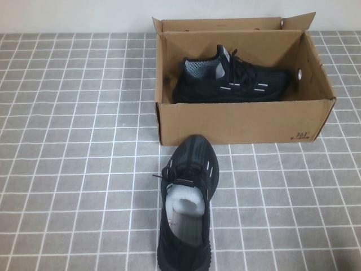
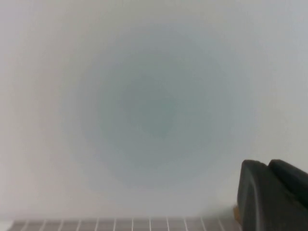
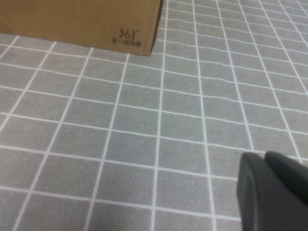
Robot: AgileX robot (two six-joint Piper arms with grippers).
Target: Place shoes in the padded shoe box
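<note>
The brown cardboard shoe box (image 1: pixel 242 121) stands open at the back centre of the table. One black sneaker (image 1: pixel 234 82) stands upright inside it, toe to the right. The other black sneaker (image 1: pixel 189 209) stands on the table in front of the box, toe toward it, with white stuffing (image 1: pixel 183 199) in its opening. Neither arm shows in the high view. My left gripper (image 2: pixel 267 166) faces a white wall, its fingers together and empty. My right gripper (image 3: pixel 264 159) hovers over bare tiles near the box's front corner (image 3: pixel 82 24), fingers together and empty.
The table is covered by a grey cloth with a white grid (image 1: pixel 73 169). A white wall (image 1: pixel 79 14) runs behind the box. The box's black logo (image 3: pixel 127 36) marks its front right corner. The box flaps stand up at the back.
</note>
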